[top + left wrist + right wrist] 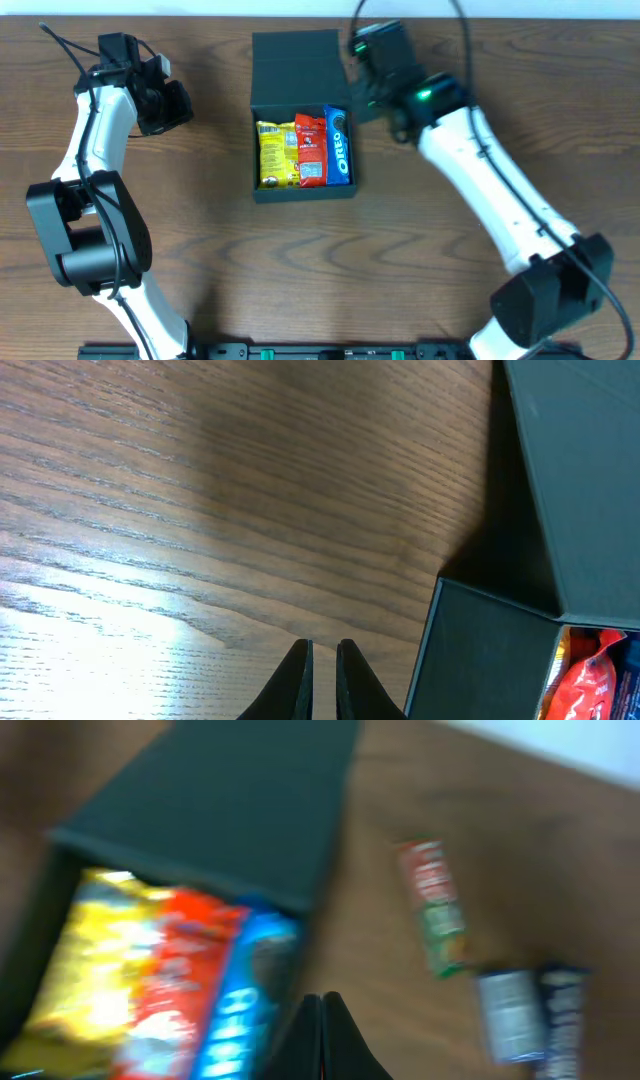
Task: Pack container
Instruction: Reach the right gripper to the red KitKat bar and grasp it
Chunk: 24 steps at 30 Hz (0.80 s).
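Observation:
The container (303,190) is a dark box in the middle of the table, with its flap lid (295,65) open, folded back behind the box. Inside lie a yellow packet (277,153), a red packet (311,150) and a blue Oreo packet (339,145). My left gripper (178,103) is shut and empty, left of the box; its wrist view shows the fingers (322,652) over bare wood beside the box wall (480,650). My right gripper (368,92) is by the box's right rear corner; its fingers (322,1002) are shut and empty, just right of the Oreo packet (235,1010).
In the blurred right wrist view, loose snacks lie on the table to the right of the box: a red-and-green bar (433,905), a silver packet (510,1015) and a dark blue packet (565,1010). The right arm hides them in the overhead view.

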Available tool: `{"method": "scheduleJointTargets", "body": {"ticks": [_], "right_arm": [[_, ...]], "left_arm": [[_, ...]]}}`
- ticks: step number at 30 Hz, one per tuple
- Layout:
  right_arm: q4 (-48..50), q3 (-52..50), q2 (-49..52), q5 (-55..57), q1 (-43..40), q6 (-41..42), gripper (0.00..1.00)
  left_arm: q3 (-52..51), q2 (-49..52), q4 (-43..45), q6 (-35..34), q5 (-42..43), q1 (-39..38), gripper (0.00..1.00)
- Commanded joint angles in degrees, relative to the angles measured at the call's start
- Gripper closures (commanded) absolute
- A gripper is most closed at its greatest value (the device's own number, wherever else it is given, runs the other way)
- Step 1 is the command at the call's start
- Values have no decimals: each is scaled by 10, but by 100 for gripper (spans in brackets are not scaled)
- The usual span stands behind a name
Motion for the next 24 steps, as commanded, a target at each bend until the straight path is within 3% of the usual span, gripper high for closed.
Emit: {"method": "scheduleJointTargets", "body": {"ticks": [1,5,10,12,13,15,16,20,24], "right_arm": [[14,0,36,-56,-78,-143,99],[55,29,144,-118,-167,-170,99],[4,170,277,-176,-185,-198,97],[-19,221,312,-176,-179,-219,87],[-28,242,327,-176,-176,-226,77],[-35,264,344,-176,-174,-237,48],[-35,266,349,-177,-174,-242,42],[-46,266,356,-191,-174,-268,29],[-58,266,365,-209,-174,-287,24]], "left_arm": [[15,-17,-3,2,0,1,89],[15,-17,-5,1,0,1,88],[15,-17,-18,1,0,1,88],[15,-17,-25,1,0,1,88],[15,-17,-28,1,0,1,88],[15,-17,-32,-1,0,1,88],[15,-17,-33,-1,0,1,88],[15,-17,-36,-1,0,1,87],[15,-17,-33,-1,0,1,87]]}}
